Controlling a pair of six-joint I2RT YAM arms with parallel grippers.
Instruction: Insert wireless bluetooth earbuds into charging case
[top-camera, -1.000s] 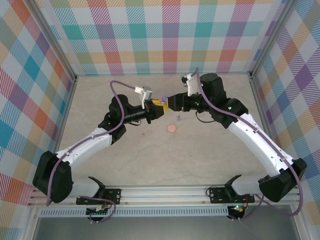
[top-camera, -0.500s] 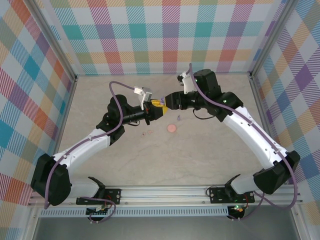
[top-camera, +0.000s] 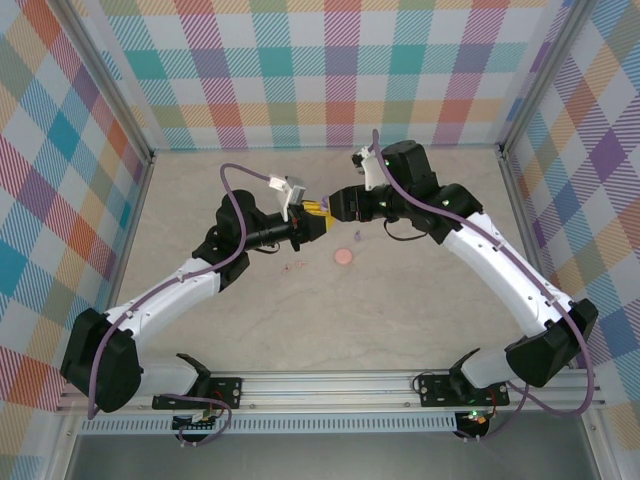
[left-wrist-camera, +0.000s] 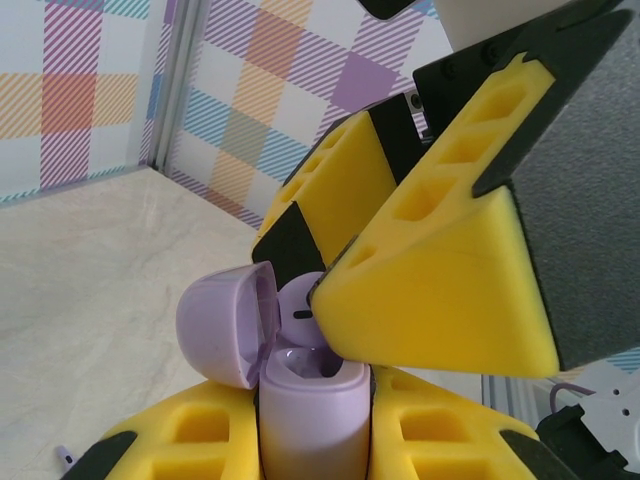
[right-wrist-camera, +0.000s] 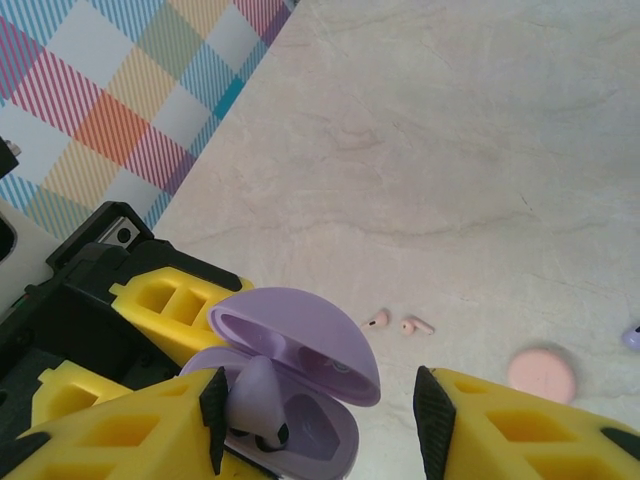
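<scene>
From the near edge of the table (top-camera: 400, 310), both arms reach inward over the pale marbled top and meet just short of the back wall. Nearest on the bare top lie two pink earbuds (right-wrist-camera: 378, 319), close together but not touching. A little to their right sits a flat round pink disc (top-camera: 344, 257), and just beyond that is a loose purple earbud (top-camera: 357, 236), lying on its own. Above and behind these small things, the two grippers come tip to tip in the air. The left gripper (left-wrist-camera: 315, 410) is clamped on the charging case (left-wrist-camera: 312, 425), a lilac case gripped upright between its yellow foam fingers. The lid (left-wrist-camera: 225, 325) is swung back on its hinge, so the inside is open. The right gripper (right-wrist-camera: 317, 385) hangs right over that open mouth with its jaws apart and a wide gap between the two yellow fingers. A second purple earbud (right-wrist-camera: 252, 392) stands in the mouth of the case with its dark tip pointing down into the well, close against the inner face of one finger. I cannot tell whether it touches that finger or has seated in its socket. Behind the arms, the checked wall (top-camera: 330, 70) closes off the far side.
</scene>
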